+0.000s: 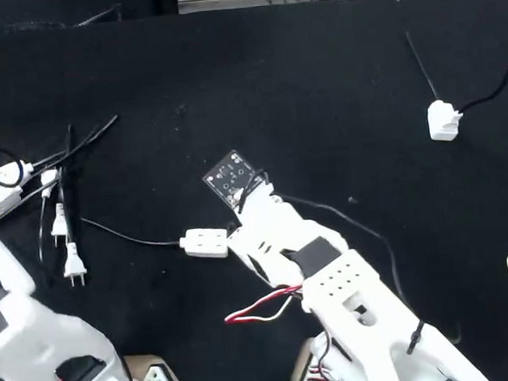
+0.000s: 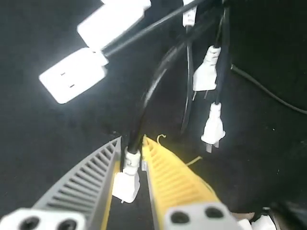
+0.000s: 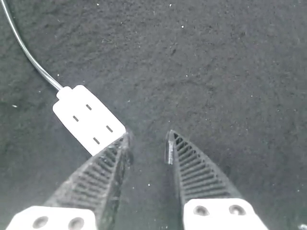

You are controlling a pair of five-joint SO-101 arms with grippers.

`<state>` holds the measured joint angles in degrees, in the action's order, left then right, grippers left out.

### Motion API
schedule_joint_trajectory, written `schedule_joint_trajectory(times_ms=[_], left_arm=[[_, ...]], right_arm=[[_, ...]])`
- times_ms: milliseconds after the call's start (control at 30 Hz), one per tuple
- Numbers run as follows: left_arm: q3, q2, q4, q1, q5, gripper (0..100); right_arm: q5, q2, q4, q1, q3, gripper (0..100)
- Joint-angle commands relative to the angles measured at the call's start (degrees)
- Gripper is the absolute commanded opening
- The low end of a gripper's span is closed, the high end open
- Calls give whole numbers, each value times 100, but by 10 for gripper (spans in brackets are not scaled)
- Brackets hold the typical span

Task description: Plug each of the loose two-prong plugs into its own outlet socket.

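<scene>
— What does the left end effector [image 2: 132, 142] have?
— Its ribbed grey and yellow fingers are closed on a white moulded two-prong plug [image 2: 126, 181], whose black cord leads out past the tips.
— And the right end effector [image 3: 147, 140]?
— Parted and holding nothing. A flat white plastic outlet block [image 3: 88, 117] lies just beside one tip.
— The surface?
— A matte black cloth counter [image 1: 317, 90]. Farther out, a loose white plug [image 2: 211, 125] lies in line with its cord.

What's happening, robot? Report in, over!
Left gripper shut on a white plug. Right gripper open, empty, beside an outlet socket. Two loose plugs lie among tangled black cords.
</scene>
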<state>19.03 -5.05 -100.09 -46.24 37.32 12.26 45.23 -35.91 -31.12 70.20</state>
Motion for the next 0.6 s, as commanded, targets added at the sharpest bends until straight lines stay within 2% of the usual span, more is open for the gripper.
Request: schedule_joint_trajectory(times_ms=[0,133,267,400,567], left_arm=[[-154,879,-70,171,18,30],[-453,1591,-70,444,-176,30],[-813,2198,-70,1138,-695,30],[-1068,2593,-62,2299,-1582,30],[-1156,2620,176,4286,-2699,30]], right_arm=[[-35,189,-105,132,-40,118],[-53,189,-105,325,-75,118],[-598,198,-114,1116,-277,118],[-1196,198,-88,2119,-365,118],[-1574,198,-114,3209,-593,118]])
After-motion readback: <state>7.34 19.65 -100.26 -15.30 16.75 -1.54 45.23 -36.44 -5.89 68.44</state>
